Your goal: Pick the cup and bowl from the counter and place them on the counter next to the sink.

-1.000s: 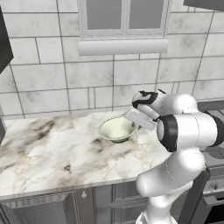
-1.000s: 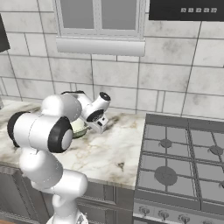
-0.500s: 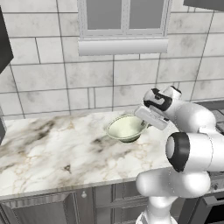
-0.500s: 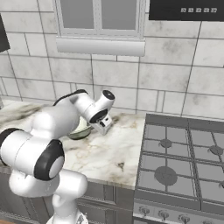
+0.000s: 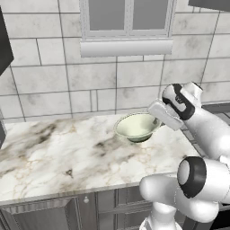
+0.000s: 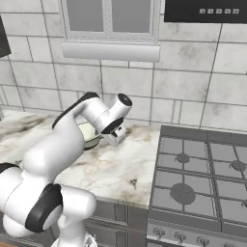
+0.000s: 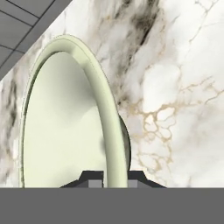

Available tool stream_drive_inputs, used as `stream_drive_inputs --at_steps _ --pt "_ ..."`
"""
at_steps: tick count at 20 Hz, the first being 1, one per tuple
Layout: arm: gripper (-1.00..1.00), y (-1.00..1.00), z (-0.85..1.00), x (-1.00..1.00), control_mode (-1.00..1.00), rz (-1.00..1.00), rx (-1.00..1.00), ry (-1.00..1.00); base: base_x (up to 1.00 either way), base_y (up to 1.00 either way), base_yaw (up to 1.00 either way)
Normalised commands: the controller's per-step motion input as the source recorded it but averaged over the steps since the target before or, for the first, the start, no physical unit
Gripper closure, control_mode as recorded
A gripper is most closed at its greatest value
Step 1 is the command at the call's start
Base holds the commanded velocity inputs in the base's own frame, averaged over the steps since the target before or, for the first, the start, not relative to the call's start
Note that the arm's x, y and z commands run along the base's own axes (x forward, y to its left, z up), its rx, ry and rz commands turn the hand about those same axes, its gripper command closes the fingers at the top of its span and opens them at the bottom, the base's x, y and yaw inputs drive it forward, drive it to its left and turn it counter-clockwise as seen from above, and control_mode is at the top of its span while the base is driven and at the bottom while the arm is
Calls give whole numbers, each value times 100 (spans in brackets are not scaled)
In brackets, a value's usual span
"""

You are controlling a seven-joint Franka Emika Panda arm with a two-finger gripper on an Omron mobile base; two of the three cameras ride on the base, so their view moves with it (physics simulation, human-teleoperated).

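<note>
Hand view showed the gripper [image 7: 110, 177] clamped on the rim of the bowl [image 7: 61, 127], one dark tip on each side, the bowl's near edge cut off, while the left base view had it raised above the counter [image 5: 54, 152].

Pincer [image 6: 114, 140] on the bowl [image 6: 88, 134] rim above the counter [image 6: 111, 169], beside stove [image 6: 202, 178].
</note>
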Motion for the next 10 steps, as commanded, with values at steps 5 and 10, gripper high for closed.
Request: stream_drive_inputs --at_steps 5,10 --pt "100 -3 67 -56 -100 0 7 0 0 0 0" --pt "100 -6 5 -66 -100 0 7 -2 0 0 0"
